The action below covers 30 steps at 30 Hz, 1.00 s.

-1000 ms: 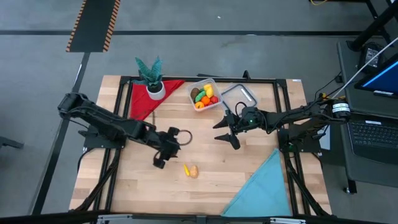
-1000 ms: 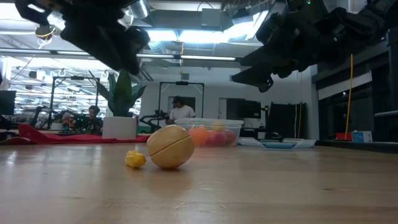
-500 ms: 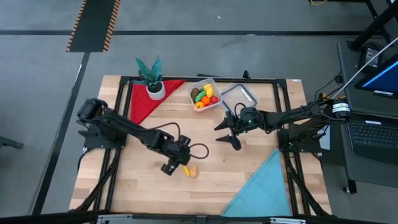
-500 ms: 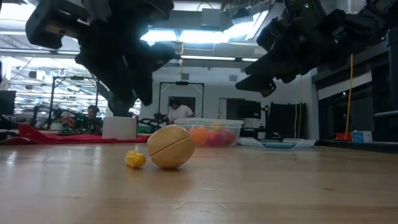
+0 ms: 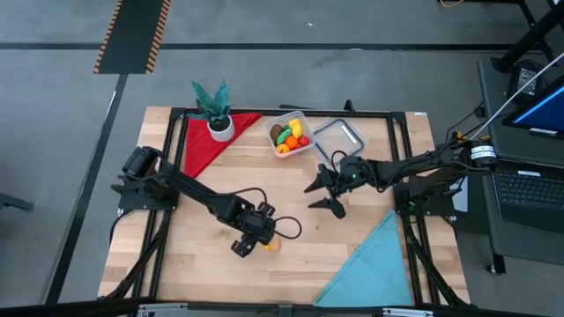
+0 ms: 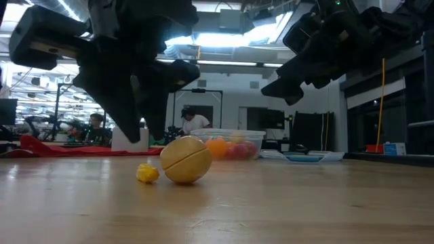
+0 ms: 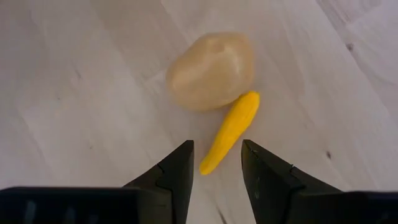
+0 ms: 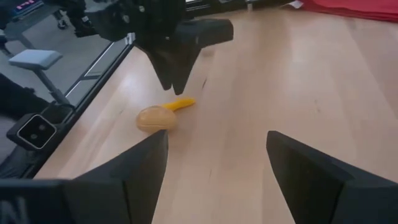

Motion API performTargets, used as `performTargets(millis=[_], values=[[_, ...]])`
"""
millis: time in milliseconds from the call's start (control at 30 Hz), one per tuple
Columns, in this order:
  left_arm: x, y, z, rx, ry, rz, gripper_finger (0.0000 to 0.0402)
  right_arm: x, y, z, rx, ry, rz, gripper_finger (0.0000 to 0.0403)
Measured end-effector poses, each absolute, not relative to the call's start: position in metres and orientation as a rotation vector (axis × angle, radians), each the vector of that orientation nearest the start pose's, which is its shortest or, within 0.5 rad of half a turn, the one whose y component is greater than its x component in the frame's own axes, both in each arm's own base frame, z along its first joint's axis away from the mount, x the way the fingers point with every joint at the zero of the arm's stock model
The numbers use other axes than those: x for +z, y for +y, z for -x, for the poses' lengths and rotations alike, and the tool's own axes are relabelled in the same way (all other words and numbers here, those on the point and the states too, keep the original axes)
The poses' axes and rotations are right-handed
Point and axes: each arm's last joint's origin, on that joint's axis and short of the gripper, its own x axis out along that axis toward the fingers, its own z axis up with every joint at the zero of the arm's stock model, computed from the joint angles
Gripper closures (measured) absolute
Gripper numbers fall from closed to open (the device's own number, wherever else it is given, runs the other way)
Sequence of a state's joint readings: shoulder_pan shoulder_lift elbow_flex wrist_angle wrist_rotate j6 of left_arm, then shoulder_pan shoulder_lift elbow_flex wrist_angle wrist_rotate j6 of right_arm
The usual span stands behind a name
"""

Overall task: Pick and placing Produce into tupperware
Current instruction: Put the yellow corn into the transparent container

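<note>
High view: left gripper (image 5: 261, 239) is poised over loose produce near the table's (image 5: 203, 273) front edge; tupperware (image 5: 291, 134) is set near the back edge.
Left wrist view: parted fingers (image 7: 177, 171) are aligned with the yellow piece (image 7: 230, 130), empty.
Right wrist view: right gripper (image 8: 214, 168) is held released, empty.

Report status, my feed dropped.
Left pincer open, straddling yellow piece beside tan potato. Right pincer open, waiting mid-table. Nothing blocking.

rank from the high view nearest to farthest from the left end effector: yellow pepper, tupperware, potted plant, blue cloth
1. yellow pepper, right under the left end effector.
2. blue cloth, toward the table's near right corner.
3. tupperware, at the far edge, middle.
4. potted plant, at the far left; close to the tupperware's distance.
</note>
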State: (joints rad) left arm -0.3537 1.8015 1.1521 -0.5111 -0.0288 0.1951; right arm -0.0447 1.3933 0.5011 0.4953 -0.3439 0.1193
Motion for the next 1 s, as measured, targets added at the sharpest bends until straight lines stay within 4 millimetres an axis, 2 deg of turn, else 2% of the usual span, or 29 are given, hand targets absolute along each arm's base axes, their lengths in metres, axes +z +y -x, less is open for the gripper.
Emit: performTargets(millis=[533,733,867,1000], values=[[0.141,-0.126,-0.338,-0.448,1.179,-0.369,0.0289,0.173,0.02,-0.261,0.35,0.421,-0.185,0.0129],[0.135,-0.125,-0.341,-0.476,1.202,-0.3,0.0289,0.174,0.025,-0.261,0.369,0.421,-0.183,0.0129],[0.135,-0.125,-0.341,-0.475,1.202,-0.298,0.0311,0.174,0.026,-0.26,0.374,0.421,-0.182,0.0129],[0.135,-0.125,-0.341,-0.475,1.201,-0.295,0.0352,0.174,0.026,-0.26,0.366,0.422,-0.184,0.0129]])
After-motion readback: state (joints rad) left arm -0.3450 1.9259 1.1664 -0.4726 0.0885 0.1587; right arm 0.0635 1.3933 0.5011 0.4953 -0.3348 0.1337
